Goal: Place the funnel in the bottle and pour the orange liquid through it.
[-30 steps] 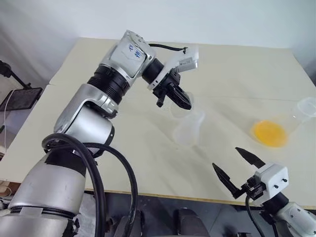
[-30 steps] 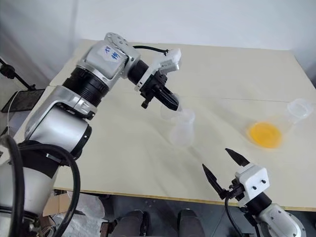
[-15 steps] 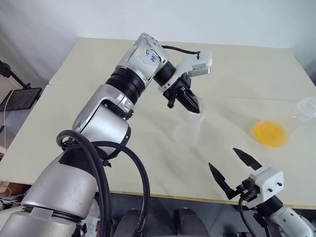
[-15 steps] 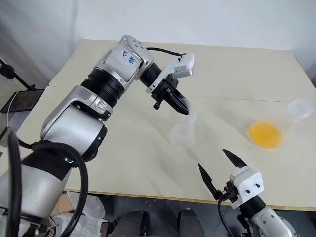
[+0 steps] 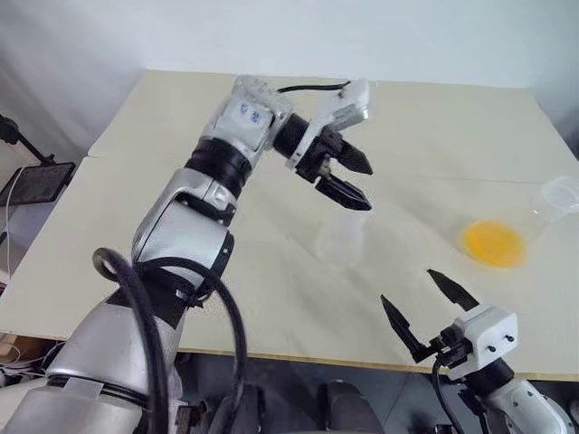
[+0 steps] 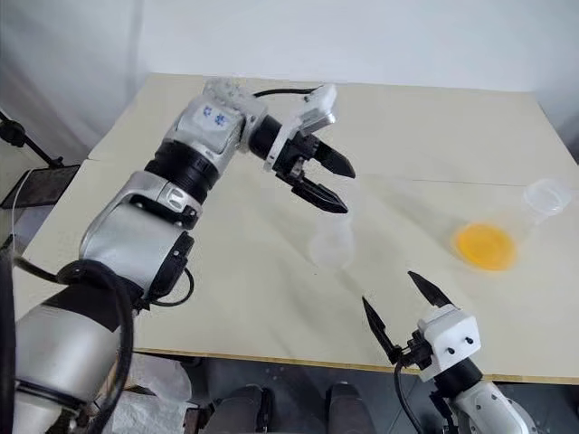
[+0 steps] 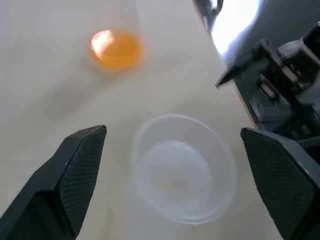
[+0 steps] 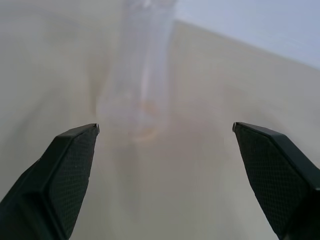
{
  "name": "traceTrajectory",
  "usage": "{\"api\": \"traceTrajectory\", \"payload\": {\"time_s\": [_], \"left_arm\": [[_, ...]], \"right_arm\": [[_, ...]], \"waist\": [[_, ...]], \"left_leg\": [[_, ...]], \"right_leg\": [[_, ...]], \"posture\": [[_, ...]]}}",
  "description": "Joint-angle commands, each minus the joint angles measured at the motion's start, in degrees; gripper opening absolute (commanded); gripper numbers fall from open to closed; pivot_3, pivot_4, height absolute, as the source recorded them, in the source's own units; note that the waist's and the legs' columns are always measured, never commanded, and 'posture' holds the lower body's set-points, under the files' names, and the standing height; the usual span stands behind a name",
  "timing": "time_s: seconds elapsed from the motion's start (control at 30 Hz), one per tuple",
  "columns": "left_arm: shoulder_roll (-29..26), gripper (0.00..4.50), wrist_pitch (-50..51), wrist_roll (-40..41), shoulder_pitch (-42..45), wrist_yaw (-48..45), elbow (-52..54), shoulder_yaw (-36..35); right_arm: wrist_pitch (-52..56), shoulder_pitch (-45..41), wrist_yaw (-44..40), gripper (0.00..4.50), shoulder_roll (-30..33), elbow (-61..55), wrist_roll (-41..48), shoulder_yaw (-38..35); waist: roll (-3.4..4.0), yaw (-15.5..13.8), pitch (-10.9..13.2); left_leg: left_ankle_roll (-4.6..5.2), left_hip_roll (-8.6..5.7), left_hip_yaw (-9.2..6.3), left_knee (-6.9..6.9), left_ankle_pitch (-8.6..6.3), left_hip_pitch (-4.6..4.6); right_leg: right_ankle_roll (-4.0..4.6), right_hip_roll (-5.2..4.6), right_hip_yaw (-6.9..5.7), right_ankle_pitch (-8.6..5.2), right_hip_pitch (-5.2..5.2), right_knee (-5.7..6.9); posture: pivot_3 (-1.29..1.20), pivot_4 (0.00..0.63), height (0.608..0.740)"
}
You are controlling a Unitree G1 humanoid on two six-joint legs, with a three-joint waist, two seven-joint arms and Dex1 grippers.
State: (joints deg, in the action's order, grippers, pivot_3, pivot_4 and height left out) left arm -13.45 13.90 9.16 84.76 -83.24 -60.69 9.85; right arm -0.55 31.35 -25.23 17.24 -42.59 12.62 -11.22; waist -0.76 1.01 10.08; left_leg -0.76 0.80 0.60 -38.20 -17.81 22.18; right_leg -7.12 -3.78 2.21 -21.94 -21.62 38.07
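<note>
The funnel (image 7: pixel 184 169) is seen from above in the left wrist view as a clear round rim, apparently seated in the bottle (image 5: pixel 343 237) at the centre of the left eye view. The left gripper (image 5: pixel 355 179) is held just above it, jaws spread wide and empty. The orange liquid (image 5: pixel 493 244) lies as a shallow pool in a large clear flask (image 5: pixel 554 206) at the right edge of that view, well apart from the bottle. The right gripper (image 5: pixel 432 306), at the lower right, is also spread wide and holds nothing.

The funnel could be tipped or knocked out if a left finger brushed its rim, and liquid could be spilled if the pour were made off-centre over so small a rim.

The funnel's stem cannot be made out, so its seating is only judged. The flask is cut off by the frame edge.
</note>
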Motion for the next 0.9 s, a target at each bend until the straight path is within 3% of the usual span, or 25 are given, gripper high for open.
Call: {"api": "traceTrajectory", "payload": {"time_s": [0.03,0.17,0.33,0.5,0.67,0.8,0.9], "left_arm": [[-3.4,4.47,-6.6,6.5,-3.8,0.9,3.1,-9.9],[-9.3,4.47,-15.7,5.9,-14.3,-1.0,6.5,-12.8],[-13.9,4.47,-19.1,7.2,-25.9,-0.9,13.7,-14.5],[-12.8,4.47,-17.6,13.8,-37.3,-0.2,26.0,-18.3],[-12.5,4.47,-13.8,15.1,-43.0,3.1,35.3,-17.5],[-13.1,4.47,-10.4,15.8,-44.0,3.0,37.7,-16.9],[-13.5,4.47,-9.4,15.7,-44.3,3.3,38.2,-16.5]], "right_arm": [[-2.5,-0.3,3.5,4.5,-1.8,-1.9,1.7,-4.9],[-3.9,-0.8,6.9,4.5,-4.1,-1.4,4.2,-12.1],[-6.4,1.6,8.4,4.5,-6.3,-0.8,7.2,-19.2],[-12.3,10.1,7.8,4.5,-12.6,-0.3,11.1,-25.1],[-17.2,16.1,5.5,4.5,-17.1,2.0,12.5,-25.3],[-12.7,14.2,7.6,4.5,-14.8,-0.3,19.6,-24.2],[-6.4,10.0,8.8,4.5,-7.8,-1.2,20.2,-24.7]], "waist": [[-0.01,0.1,0.0],[0.02,0.1,0.0],[0.06,0.1,-0.1],[0.06,-0.9,-0.1],[0.02,-0.8,-0.1],[0.04,-0.3,-0.1],[0.05,0.6,-0.1]], "left_leg": [[-0.02,-0.01,-0.04,0.01,0.01,0.02],[0.0,-0.09,-0.07,-0.02,0.0,0.02],[0.0,-0.08,-0.1,0.0,0.0,-0.04],[0.07,-0.16,-0.16,-0.01,-0.04,0.0],[0.11,-0.18,-0.17,0.01,-0.07,-0.02],[0.11,-0.15,-0.06,0.02,-0.06,-0.11],[0.09,-0.14,-0.06,0.02,-0.05,-0.14]], "right_leg": [[0.0,0.02,-0.03,0.0,-0.02,0.0],[0.0,-0.08,-0.1,0.0,-0.01,0.09],[0.0,-0.13,-0.13,0.0,0.0,0.18],[0.0,-0.55,-0.15,0.0,0.02,0.21],[0.0,-0.64,-0.14,0.0,0.11,0.13],[0.0,-0.58,-0.16,0.0,0.14,0.11],[0.0,-0.58,-0.15,0.0,0.14,0.16]], "posture": [[0.0,0.15,0.74],[0.0,0.15,0.74],[0.0,0.15,0.74],[0.0,0.15,0.74],[0.0,0.15,0.74],[0.0,0.15,0.74],[0.0,0.15,0.74]]}}
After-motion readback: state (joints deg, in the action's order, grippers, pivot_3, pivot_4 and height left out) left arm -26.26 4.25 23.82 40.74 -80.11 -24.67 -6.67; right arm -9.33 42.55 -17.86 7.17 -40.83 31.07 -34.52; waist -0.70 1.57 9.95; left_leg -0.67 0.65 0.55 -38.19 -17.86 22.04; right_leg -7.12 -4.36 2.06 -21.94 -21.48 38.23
